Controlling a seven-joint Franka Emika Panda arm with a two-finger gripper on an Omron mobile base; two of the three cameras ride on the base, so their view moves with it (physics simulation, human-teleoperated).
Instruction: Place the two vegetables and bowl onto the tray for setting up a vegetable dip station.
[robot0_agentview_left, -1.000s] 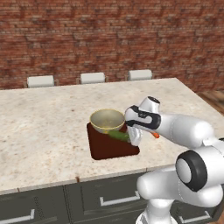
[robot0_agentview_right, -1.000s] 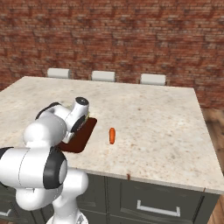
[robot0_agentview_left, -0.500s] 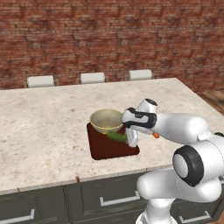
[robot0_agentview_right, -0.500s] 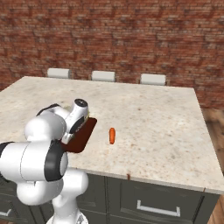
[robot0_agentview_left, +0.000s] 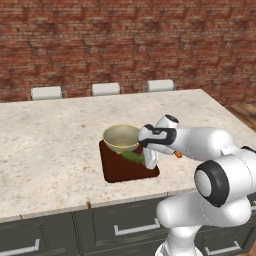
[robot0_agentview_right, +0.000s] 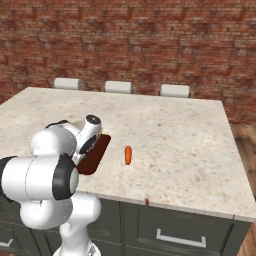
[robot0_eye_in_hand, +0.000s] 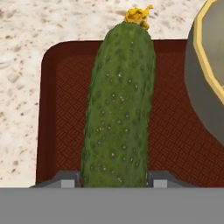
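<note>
Pincer (robot0_eye_in_hand: 113, 181) clamps cucumber (robot0_eye_in_hand: 118, 105) over tray (robot0_eye_in_hand: 61, 109), bowl (robot0_eye_in_hand: 205, 65) beside it on tray, carrot (robot0_agentview_right: 128, 155) well apart on worktop (robot0_agentview_right: 170, 130)

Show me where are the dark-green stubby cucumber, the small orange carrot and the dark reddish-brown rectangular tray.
dark-green stubby cucumber (robot0_eye_in_hand: 118, 109), hand view, middle of its body
small orange carrot (robot0_agentview_right: 128, 155), right base view, its middle
dark reddish-brown rectangular tray (robot0_agentview_left: 120, 170), left base view, bare front floor

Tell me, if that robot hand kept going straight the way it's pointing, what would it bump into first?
Most likely the tray. The hand grips the cucumber just above it, beside the bowl; how far above is unclear.
</note>
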